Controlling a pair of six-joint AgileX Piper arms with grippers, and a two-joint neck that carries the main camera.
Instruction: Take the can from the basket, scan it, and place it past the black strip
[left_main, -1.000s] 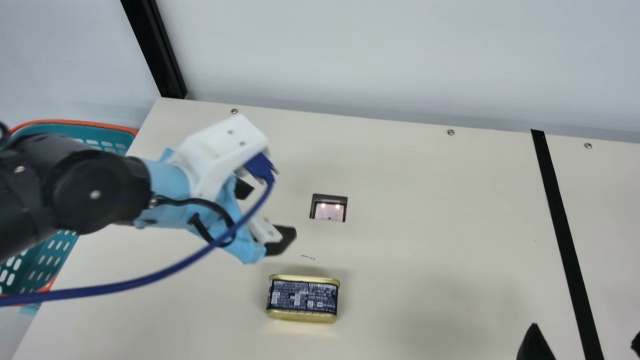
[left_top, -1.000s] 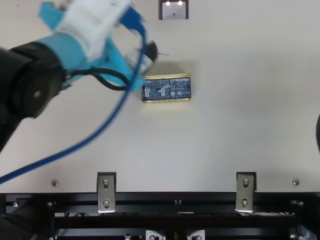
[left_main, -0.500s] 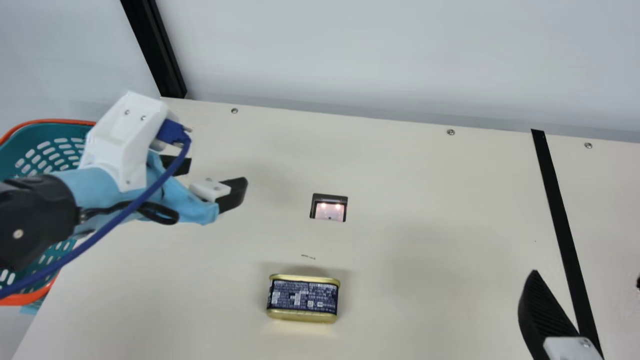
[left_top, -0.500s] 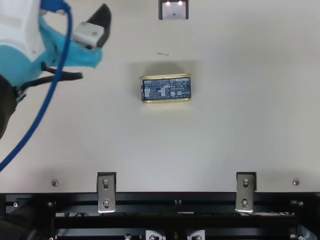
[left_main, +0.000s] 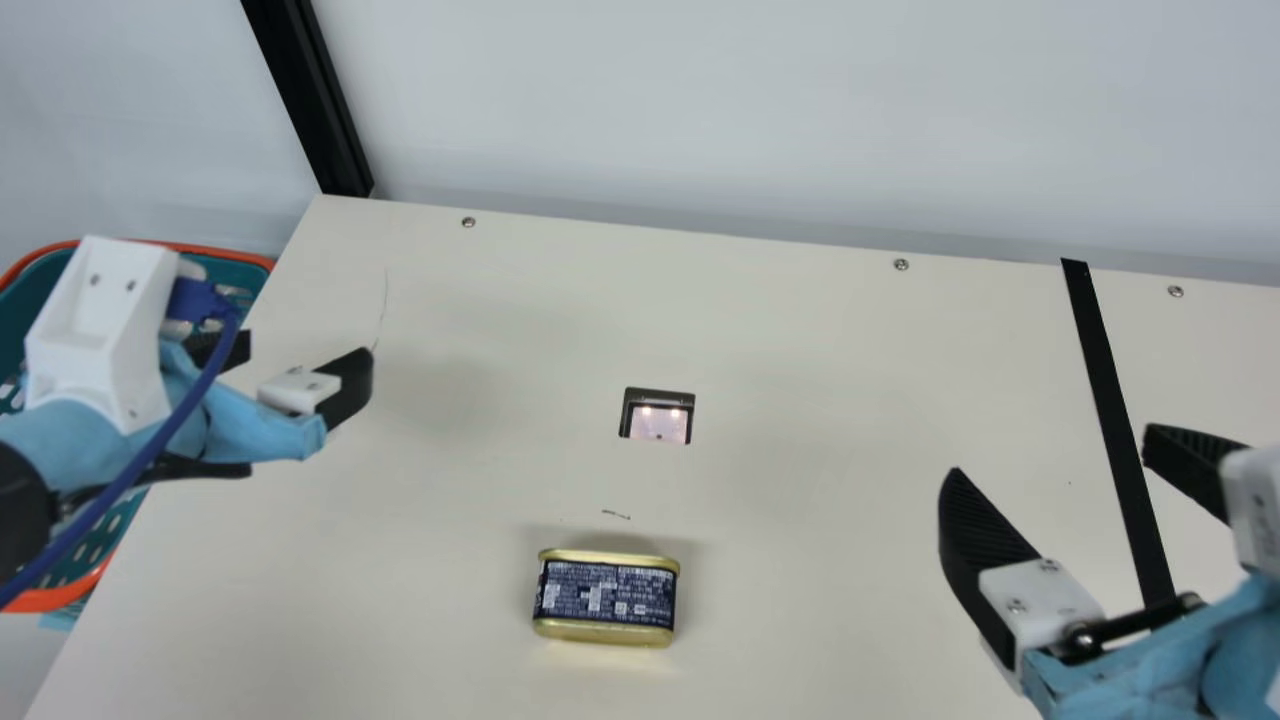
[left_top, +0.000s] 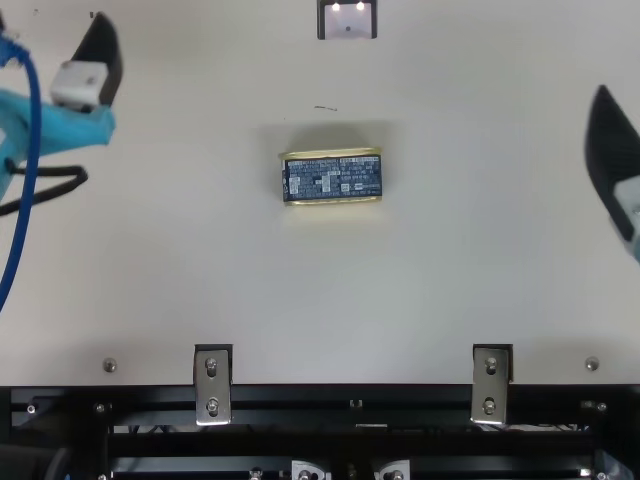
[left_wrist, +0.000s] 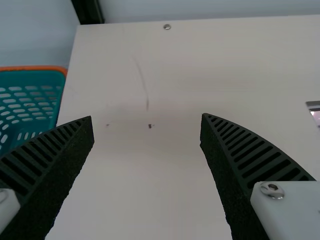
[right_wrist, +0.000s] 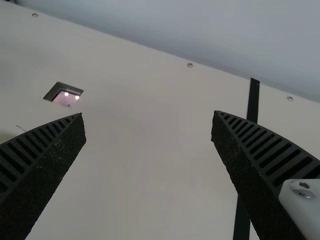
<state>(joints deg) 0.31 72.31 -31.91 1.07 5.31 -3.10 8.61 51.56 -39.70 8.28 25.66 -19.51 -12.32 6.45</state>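
can (left_main: 607, 598) lies on its side on the tabletop (left_main: 800, 350), nearer me than the scanner (left_main: 658, 422), clear of both grippers. it's out of the basket (left_main: 45, 600), so a handover looks in hand: my right gripper (left_main: 1050, 450), jaws wide and empty, would need to reach in, grasp it and carry it past the black strip (left_main: 1115, 420). my left gripper (left_main: 308, 350), also open and empty, is beside the basket, which that arm partly hides. whether it's been scanned, i can't tell.
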